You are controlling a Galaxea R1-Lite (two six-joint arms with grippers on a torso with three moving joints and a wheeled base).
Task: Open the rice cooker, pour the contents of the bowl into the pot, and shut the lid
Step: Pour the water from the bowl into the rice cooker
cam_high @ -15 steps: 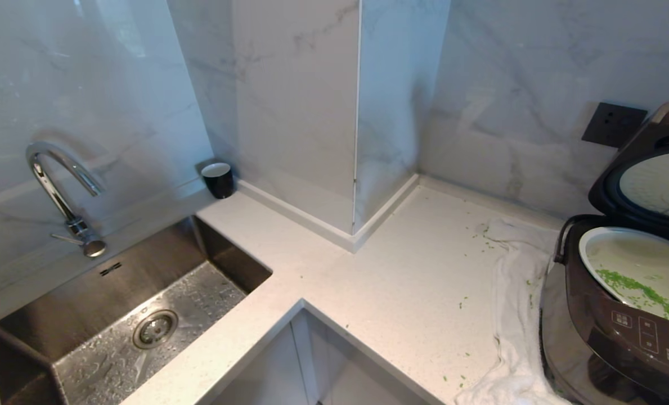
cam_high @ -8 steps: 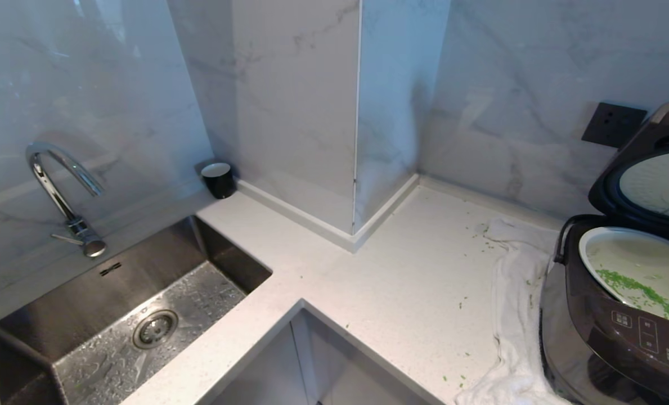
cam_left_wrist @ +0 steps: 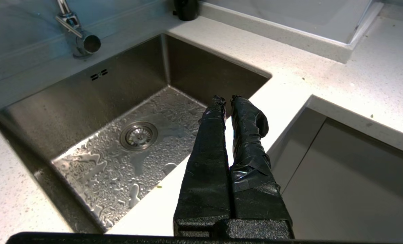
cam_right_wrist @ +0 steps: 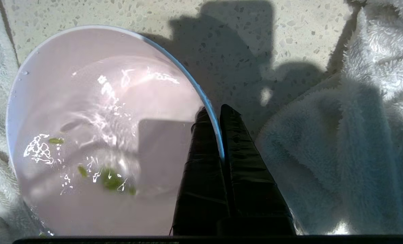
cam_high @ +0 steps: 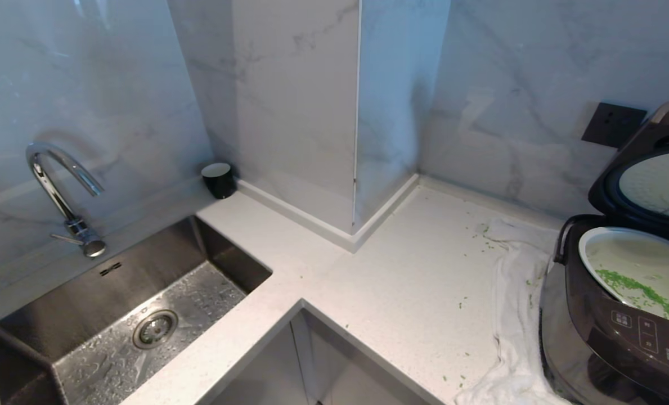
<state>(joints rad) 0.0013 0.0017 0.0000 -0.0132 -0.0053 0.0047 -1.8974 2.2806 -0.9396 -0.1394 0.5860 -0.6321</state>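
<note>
Right gripper (cam_right_wrist: 218,110) pinches the rim of the small round bowl (cam_right_wrist: 96,112) (a few green bits (cam_right_wrist: 113,179) cling inside) above the speckled countertop (cam_right_wrist: 221,30), beside the white towel (cam_right_wrist: 357,135); left gripper (cam_left_wrist: 225,99) hangs closed.

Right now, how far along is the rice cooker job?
Done: the lid stands open and green bits lie in the pot. In hand: the right gripper is shut on the rim of the bowl, nearly empty, over the counter beside a white towel. Left: release the bowl, close the lid.
</note>
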